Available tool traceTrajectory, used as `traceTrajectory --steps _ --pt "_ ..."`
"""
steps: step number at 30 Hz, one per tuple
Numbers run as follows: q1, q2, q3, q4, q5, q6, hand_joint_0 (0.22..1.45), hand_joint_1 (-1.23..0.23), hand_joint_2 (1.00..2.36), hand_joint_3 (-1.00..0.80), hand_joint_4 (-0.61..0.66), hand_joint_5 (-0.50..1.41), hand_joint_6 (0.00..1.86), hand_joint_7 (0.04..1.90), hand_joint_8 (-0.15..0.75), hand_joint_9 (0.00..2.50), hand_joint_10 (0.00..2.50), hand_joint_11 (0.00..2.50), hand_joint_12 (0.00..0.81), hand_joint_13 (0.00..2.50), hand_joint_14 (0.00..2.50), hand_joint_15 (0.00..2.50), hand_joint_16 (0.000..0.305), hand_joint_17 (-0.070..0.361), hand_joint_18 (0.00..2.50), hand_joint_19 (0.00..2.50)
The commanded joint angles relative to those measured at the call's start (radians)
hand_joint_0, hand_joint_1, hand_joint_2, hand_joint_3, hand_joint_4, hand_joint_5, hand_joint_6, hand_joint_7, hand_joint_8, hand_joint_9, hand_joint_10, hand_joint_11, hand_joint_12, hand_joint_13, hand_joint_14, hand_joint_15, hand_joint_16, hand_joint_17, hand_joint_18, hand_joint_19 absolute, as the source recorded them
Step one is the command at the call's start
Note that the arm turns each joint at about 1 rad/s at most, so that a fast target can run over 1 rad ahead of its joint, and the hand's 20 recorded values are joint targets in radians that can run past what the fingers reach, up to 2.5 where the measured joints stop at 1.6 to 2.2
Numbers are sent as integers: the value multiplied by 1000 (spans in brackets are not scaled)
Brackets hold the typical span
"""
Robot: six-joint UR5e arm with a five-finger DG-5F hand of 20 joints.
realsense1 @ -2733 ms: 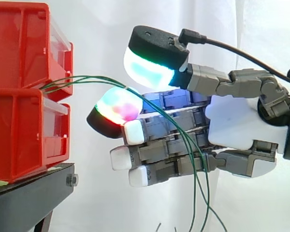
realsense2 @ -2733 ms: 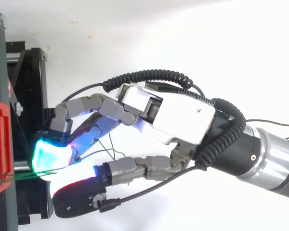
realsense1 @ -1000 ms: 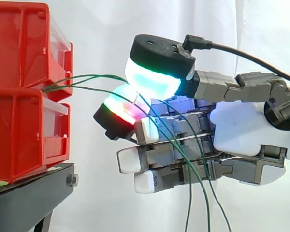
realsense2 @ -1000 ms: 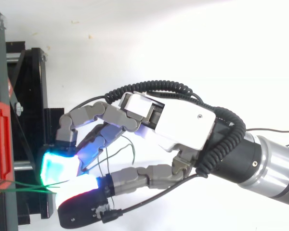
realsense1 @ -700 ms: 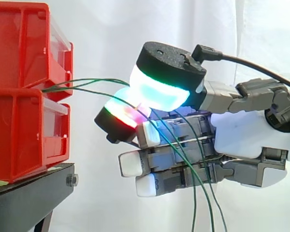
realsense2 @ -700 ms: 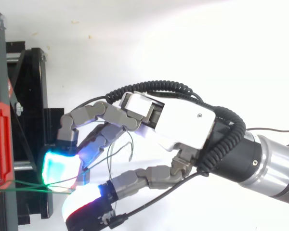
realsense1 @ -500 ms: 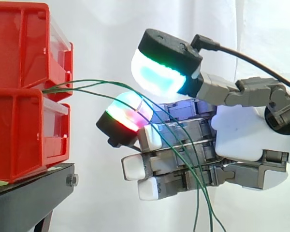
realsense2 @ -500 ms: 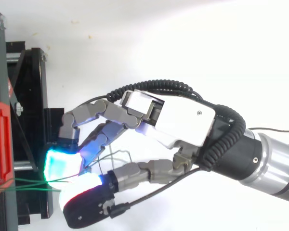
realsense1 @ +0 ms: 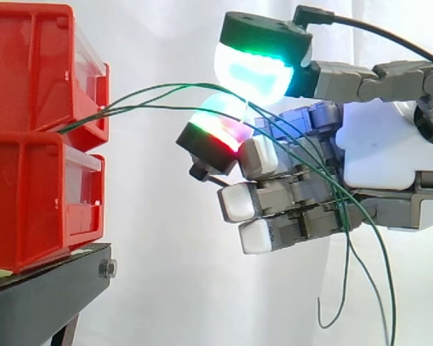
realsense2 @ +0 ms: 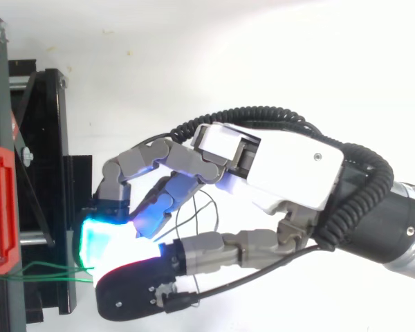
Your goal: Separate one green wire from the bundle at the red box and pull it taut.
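Up and away from the red bins (realsense1: 29,144) is where the hand (realsense1: 379,155) has gone since half a second ago, and its thumb has come down closer to the top finger. Thin green wires (realsense1: 159,88) come out of the gap between the top bin and the bottom bin. They bend up in a soft curve toward the hand, so they are not pulled straight. Then they cross the fingers (realsense1: 274,231) and hang loose below the hand. The hand is nearly closed: the green thumb pad (realsense1: 252,72) sits just over the red finger pad (realsense1: 216,133), and the wires pass between the two, pinched there. The other fingers are curled in under them.
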Motion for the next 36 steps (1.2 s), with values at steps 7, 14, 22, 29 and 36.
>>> traceTrajectory --steps 7,14,22,29,36 --pt "-1 19 0 -53 0 1 575 -698 1004 -458 220 -191 882 1075 350 1081 26 834 442 1038 20 554 64 143 886 454" --pt "1 18 0 -70 9 -1 632 -762 1019 -285 205 -193 878 1110 351 1061 27 842 437 1029 21 561 63 141 877 456" --pt "4 18 -1 -67 8 -5 664 -829 1019 -277 220 -207 890 1067 343 1000 28 850 429 1004 21 559 63 141 870 454" --pt "6 16 -1 -61 8 -5 680 -868 1000 -500 221 -204 890 1051 344 1015 26 854 423 1016 21 555 62 140 871 447" --pt "6 18 -1 -45 9 -7 720 -877 1007 -436 186 -201 894 1104 340 1032 26 856 421 1030 19 553 61 138 882 435"
